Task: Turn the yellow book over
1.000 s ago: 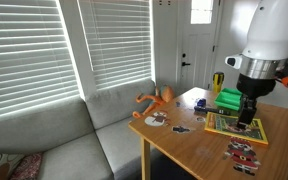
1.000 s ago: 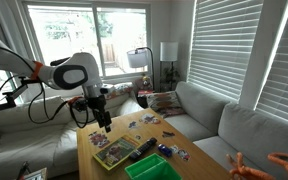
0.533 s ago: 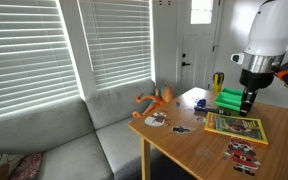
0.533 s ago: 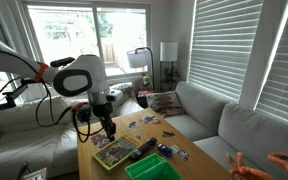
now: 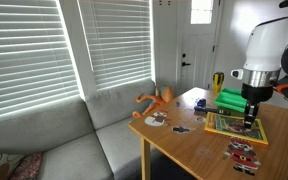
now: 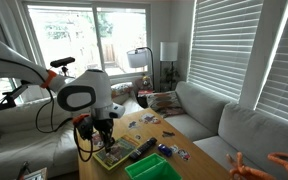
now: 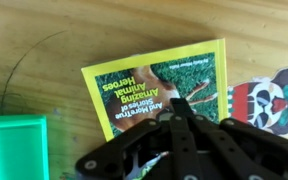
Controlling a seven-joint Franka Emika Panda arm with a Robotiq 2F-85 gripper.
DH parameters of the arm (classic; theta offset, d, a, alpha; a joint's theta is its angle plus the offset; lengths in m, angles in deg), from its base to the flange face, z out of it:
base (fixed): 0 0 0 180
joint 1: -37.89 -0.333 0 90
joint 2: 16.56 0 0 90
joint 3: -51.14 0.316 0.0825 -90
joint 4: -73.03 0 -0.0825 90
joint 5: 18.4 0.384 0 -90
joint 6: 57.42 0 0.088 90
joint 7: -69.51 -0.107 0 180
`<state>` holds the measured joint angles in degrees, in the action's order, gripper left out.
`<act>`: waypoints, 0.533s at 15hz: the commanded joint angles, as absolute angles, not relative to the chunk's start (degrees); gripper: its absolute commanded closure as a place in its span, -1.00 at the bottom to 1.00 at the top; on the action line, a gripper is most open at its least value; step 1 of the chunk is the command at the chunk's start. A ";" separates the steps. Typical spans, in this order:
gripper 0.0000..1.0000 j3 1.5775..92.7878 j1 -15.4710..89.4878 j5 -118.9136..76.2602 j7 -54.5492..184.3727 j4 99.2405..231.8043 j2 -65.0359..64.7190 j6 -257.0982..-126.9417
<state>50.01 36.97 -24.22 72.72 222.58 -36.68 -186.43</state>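
Observation:
The yellow book lies flat on the wooden table, its yellow-green face with a dark picture turned up. It also shows in both exterior views. My gripper is shut, its fingers pressed together with nothing between them. The tips point down over the book's picture, near the book's middle. In both exterior views the gripper hangs straight down over the book. Whether the tips touch the cover I cannot tell.
A bright green ridged tray stands right beside the book. Small red-dark flat pieces lie scattered on the table. A dark flat object rests next to the book. A grey sofa borders the table.
The jaws have gone from open to shut. The arm has shifted across the table and lowered over the book. The book itself has not moved.

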 commanded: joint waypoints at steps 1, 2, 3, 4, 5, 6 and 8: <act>1.00 49.10 36.82 -21.82 75.42 224.54 -36.36 -187.95; 1.00 49.01 36.92 -21.65 75.56 224.96 -36.33 -187.80; 1.00 48.92 37.01 -21.54 75.65 225.36 -36.40 -187.53; 1.00 48.87 37.11 -21.59 75.61 225.72 -36.70 -187.13; 1.00 48.94 37.25 -21.79 75.30 225.89 -37.17 -186.49; 1.00 48.96 37.32 -21.88 75.16 226.18 -37.74 -185.70; 1.00 49.01 37.45 -21.91 74.76 226.65 -38.55 -184.43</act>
